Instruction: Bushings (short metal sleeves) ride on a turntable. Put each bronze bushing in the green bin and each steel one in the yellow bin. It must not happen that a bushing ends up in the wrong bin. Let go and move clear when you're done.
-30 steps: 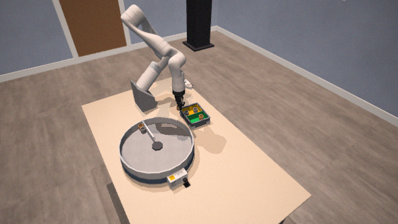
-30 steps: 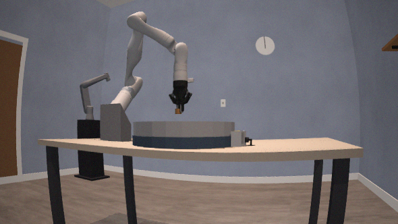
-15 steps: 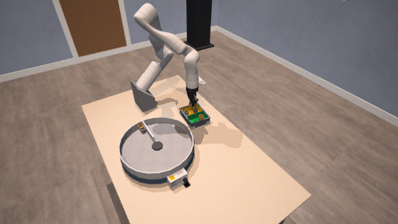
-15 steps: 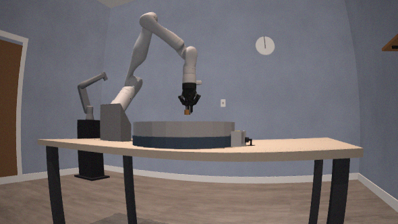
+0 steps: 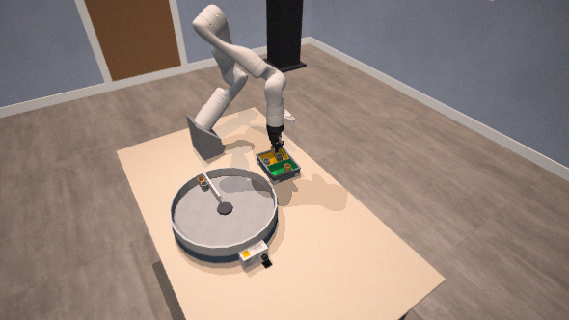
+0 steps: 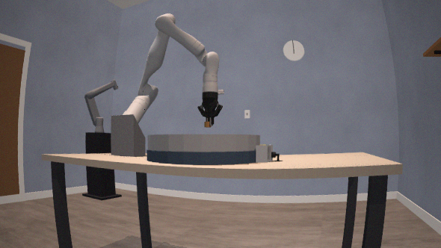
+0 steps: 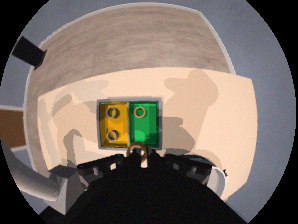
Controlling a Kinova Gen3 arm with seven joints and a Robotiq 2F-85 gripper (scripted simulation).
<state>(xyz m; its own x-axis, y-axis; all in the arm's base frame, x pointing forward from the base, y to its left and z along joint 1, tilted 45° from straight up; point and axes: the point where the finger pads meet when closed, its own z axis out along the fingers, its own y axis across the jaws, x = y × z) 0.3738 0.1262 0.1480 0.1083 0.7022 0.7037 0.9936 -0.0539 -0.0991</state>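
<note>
Releasing too early could misplace the bronze bushing [image 6: 207, 124] [image 7: 136, 147] clamped in the end effector [image 5: 277, 148] [image 6: 210, 122] [image 7: 143, 151], which hangs near the yellow bin [image 5: 273, 154] [image 7: 119, 124].

The desk [image 5: 309, 251] [image 6: 224, 169] [image 7: 227, 100] looks like pale, matt wood, smooth to its edges. The round grey turntable [image 5: 251, 218] [image 6: 203, 143] has a dull, smooth surface. The orange-brown bushing [image 6: 207, 124] looks like metal.

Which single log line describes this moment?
bronze bushing: in closed jaws, above table | green bin: one bronze bushing | yellow bin: two steel bushings | turntable: one bronze, one steel
</note>
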